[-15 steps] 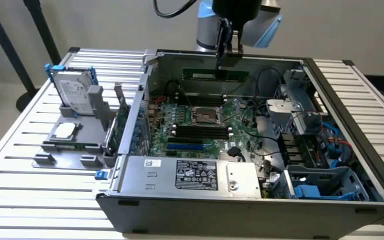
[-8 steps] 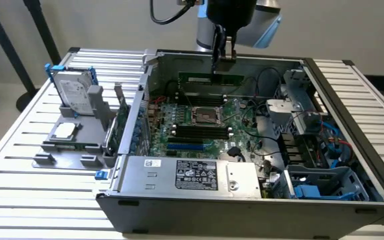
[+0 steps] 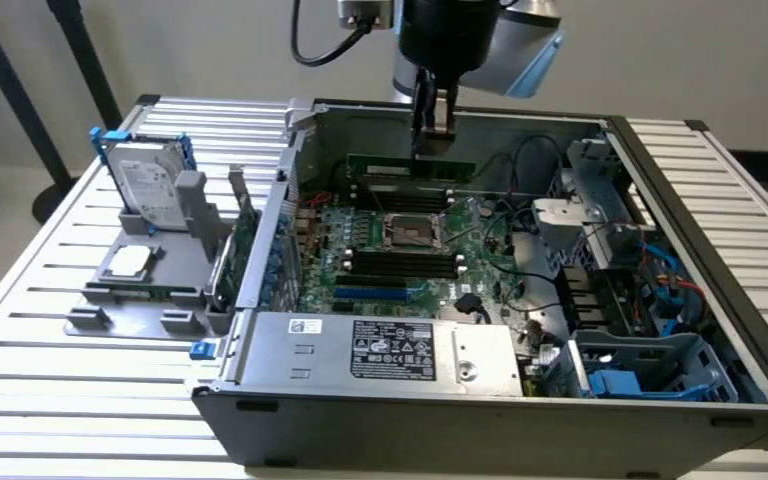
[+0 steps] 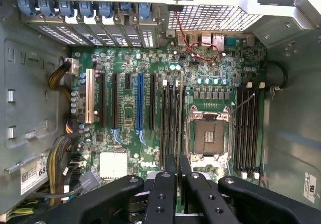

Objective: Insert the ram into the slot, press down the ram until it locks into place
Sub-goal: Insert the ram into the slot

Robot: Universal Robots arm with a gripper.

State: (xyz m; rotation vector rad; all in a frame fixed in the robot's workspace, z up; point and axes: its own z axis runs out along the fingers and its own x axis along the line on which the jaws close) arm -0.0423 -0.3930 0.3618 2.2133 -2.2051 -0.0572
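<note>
the gripper point(image 3: 431, 135) reaches down into the open computer case point(image 3: 357, 425), its fingers clamped together on the top edge of the ram point(image 3: 404, 165). the ram hangs level, lengthwise over the black slots point(image 4: 168, 118) just beside the processor socket point(image 4: 208, 136), on the side towards the case's back wall. whether it touches a slot, i cannot tell.

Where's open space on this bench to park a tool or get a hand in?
Bare table slats in front of the grey fixture, exterior view's left; another strip beside the case on the exterior view's right. Inside the case it's crowded: motherboard, cables, and the jaws holding the ram at the black slots.
</note>
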